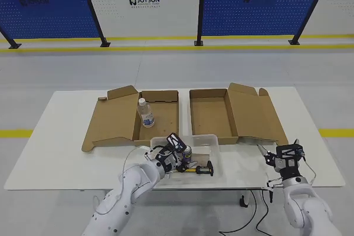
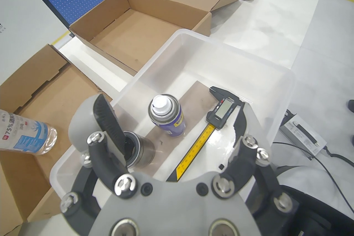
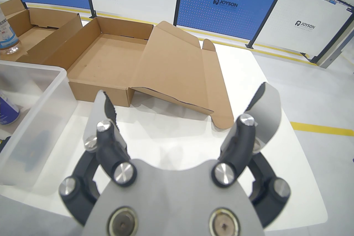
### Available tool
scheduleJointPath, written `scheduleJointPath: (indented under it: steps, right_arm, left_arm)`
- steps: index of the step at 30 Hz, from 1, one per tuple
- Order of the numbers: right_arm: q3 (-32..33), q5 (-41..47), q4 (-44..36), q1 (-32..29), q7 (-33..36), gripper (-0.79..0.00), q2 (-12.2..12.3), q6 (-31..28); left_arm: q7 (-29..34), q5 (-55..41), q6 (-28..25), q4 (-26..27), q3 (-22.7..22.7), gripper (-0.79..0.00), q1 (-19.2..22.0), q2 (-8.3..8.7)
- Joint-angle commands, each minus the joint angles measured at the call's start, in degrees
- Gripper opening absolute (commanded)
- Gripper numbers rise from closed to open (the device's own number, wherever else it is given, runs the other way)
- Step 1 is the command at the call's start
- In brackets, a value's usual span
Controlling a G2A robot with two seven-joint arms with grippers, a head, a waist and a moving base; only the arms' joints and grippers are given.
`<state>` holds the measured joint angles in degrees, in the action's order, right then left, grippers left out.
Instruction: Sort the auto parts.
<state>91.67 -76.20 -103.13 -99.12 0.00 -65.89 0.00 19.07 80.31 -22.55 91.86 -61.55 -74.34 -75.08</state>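
Clear plastic bin (image 2: 243,54) holds the upright spray can (image 2: 166,118), standing below the spread left gripper (image 2: 172,107), between its fingers; the right gripper (image 3: 182,96), also spread, hovers outside the bin, farther off

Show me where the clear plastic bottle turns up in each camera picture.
Top view: the bottle lies in a cardboard box, behind the clear bin.
Left wrist view: the bottle lies in the box beside the bin.
Right wrist view: the bottle is in the farther box, beyond the bin.
Shared landmark: the clear bin.
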Motion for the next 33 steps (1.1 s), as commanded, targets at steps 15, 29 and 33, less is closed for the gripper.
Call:
scheduleJointPath:
  steps: [15,29,33]
  right_arm:
    - [0.0,0.0,0.0,0.0,0.0,0.0,0.0,0.0]
    - [0.0,0.0,0.0,0.0,0.0,0.0,0.0,0.0]
    - [0.0,0.0,0.0,0.0,0.0,0.0,0.0,0.0]
  left_arm:
    - [-1.51,-0.75,4.11,-8.3,4.21,0.0,4.73,-1.28]
    - [-1.36,-0.93,4.16,-10.84,6.07,-0.086,6.39,-1.8]
    - [-1.24,-1.09,3.92,-11.18,6.32,-0.086,6.55,-1.86]
